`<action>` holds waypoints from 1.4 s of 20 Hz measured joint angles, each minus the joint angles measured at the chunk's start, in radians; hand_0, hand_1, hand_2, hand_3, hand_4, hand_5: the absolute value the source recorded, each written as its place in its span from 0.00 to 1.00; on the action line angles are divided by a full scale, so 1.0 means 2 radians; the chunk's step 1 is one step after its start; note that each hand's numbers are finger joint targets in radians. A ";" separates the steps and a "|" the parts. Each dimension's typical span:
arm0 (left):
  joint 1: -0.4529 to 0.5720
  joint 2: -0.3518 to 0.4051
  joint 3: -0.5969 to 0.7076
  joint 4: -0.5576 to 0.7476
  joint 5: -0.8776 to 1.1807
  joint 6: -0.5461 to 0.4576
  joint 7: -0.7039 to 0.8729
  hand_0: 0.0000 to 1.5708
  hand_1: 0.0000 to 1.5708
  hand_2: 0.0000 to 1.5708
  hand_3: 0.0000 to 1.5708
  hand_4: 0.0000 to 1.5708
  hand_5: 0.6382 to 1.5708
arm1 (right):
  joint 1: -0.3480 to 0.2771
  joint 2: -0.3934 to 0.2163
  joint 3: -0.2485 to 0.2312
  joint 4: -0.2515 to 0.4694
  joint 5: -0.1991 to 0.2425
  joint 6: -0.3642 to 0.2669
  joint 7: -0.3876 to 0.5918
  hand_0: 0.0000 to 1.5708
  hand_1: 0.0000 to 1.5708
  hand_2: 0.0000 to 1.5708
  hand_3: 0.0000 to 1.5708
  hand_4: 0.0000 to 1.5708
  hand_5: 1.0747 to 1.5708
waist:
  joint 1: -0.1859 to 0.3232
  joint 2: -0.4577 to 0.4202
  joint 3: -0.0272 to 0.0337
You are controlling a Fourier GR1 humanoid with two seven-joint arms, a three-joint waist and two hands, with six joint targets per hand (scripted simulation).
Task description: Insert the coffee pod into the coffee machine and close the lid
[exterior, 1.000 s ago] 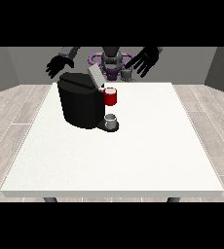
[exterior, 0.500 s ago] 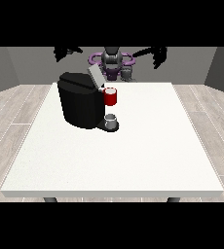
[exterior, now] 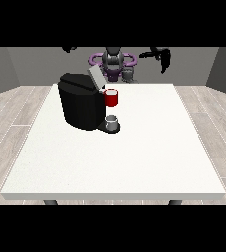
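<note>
The black coffee machine [exterior: 80, 106] stands on the left half of the white table [exterior: 144, 147], with its grey lid [exterior: 95, 77] tilted up and open. A red thing at the machine [exterior: 111, 97] sits at its front, and a grey thing [exterior: 112, 122] rests on the base below it. Another small grey thing [exterior: 128, 74] is by the table's far edge, next to the robot [exterior: 113, 61]; I cannot tell whether it is the pod. The hand at the view's right [exterior: 162, 58] hangs high with its fingers pointing down, holding nothing. Only a sliver of the hand at the view's left [exterior: 68, 49] shows at the top.
The table's near edge [exterior: 115, 195] runs across the view's bottom. Grey wooden floor [exterior: 16, 113] surrounds the table. Both hands are raised well above the tabletop, far from the machine.
Both hands have risen. The hand at the view's left is now almost out of the picture. The machine and the grey things have not moved.
</note>
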 measured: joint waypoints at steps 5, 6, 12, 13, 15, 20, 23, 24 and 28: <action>0.035 -0.017 -0.009 -0.043 0.027 -0.017 0.008 0.00 0.00 0.00 0.00 0.00 1.00 | -0.016 -0.006 0.004 0.010 0.011 0.008 -0.001 0.00 0.00 0.00 0.00 0.00 1.00 | 0.026 0.006 0.0000; 0.041 -0.021 -0.016 -0.055 0.033 -0.018 0.014 0.00 0.00 0.00 0.00 0.00 1.00 | -0.015 -0.008 -0.001 0.020 0.010 0.012 -0.010 0.00 0.00 0.00 0.00 0.00 1.00 | 0.033 0.006 0.0000; 0.075 -0.026 -0.040 -0.124 0.063 -0.021 0.028 0.00 0.00 0.00 0.00 0.00 1.00 | -0.058 -0.004 -0.007 0.050 0.012 0.015 -0.007 0.00 0.00 0.00 0.00 0.00 1.00 | 0.045 0.035 0.0002; 0.081 -0.028 -0.044 -0.139 0.068 -0.021 0.038 0.00 0.00 0.00 0.00 0.00 1.00 | -0.061 -0.002 -0.009 0.058 0.012 0.014 -0.013 0.00 0.00 0.00 0.00 0.00 1.00 | 0.048 0.038 0.0001; 0.094 -0.031 -0.065 -0.159 0.084 -0.007 0.040 0.00 0.00 0.00 0.00 0.00 1.00 | -0.072 -0.005 -0.017 0.079 0.009 0.020 -0.022 0.00 0.00 0.00 0.00 0.00 1.00 | 0.050 0.049 0.0002; 0.123 -0.026 -0.078 -0.210 0.110 -0.008 0.057 0.00 0.00 0.00 0.00 0.00 1.00 | -0.092 -0.014 -0.039 0.123 0.000 0.031 -0.044 0.00 0.00 0.00 0.00 0.00 1.00 | 0.059 0.074 0.0004; 0.145 -0.025 -0.085 -0.247 0.118 -0.002 0.075 0.00 0.00 0.00 0.00 0.00 1.00 | -0.103 -0.012 -0.041 0.145 0.002 0.034 -0.053 0.00 0.00 0.00 0.00 0.00 1.00 | 0.055 0.081 0.0003; 0.149 -0.025 -0.088 -0.256 0.117 0.004 0.076 0.00 0.00 0.00 0.00 0.00 1.00 | -0.109 -0.009 -0.037 0.148 0.005 0.032 -0.052 0.00 0.00 0.00 0.00 0.00 1.00 | 0.050 0.085 0.0003; 0.170 -0.016 -0.091 -0.282 0.122 0.012 0.085 0.00 0.00 0.00 0.00 0.00 1.00 | -0.133 -0.005 -0.030 0.158 0.011 0.035 -0.043 0.00 0.00 0.00 0.00 0.00 1.00 | 0.037 0.095 0.0002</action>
